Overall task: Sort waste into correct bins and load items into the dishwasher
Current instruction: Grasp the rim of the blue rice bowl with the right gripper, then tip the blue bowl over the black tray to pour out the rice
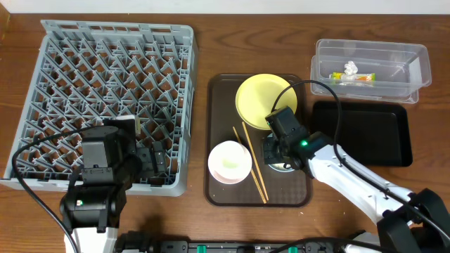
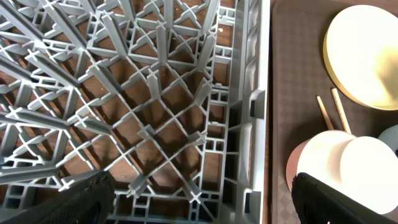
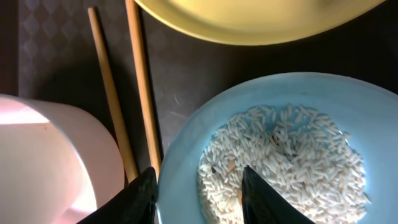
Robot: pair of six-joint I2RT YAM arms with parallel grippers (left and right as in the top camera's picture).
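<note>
My right gripper (image 1: 275, 151) (image 3: 198, 193) is open, astride the left rim of the light blue bowl (image 3: 186, 149), one finger outside, one over the rice crumbs (image 3: 286, 162). Beside it lie the chopsticks (image 1: 251, 161) (image 3: 140, 93), the pale pink bowl (image 1: 229, 161) (image 3: 50, 162) and the yellow plate (image 1: 264, 100) (image 3: 261, 18). A white cup (image 2: 367, 168) seems to sit in the pink bowl. My left gripper (image 1: 151, 163) (image 2: 205, 202) is open and empty over the grey dish rack's (image 1: 105, 77) (image 2: 161, 106) near right corner. The wrapper (image 1: 358, 79) and tissue (image 1: 350, 68) lie in the clear tub (image 1: 415, 67).
The dishes stand on a brown serving tray (image 1: 218, 126) between the rack and the black tray (image 1: 365, 133). The clear tub sits behind the black tray at the back right. The right arm's cable arcs over the brown tray's right edge.
</note>
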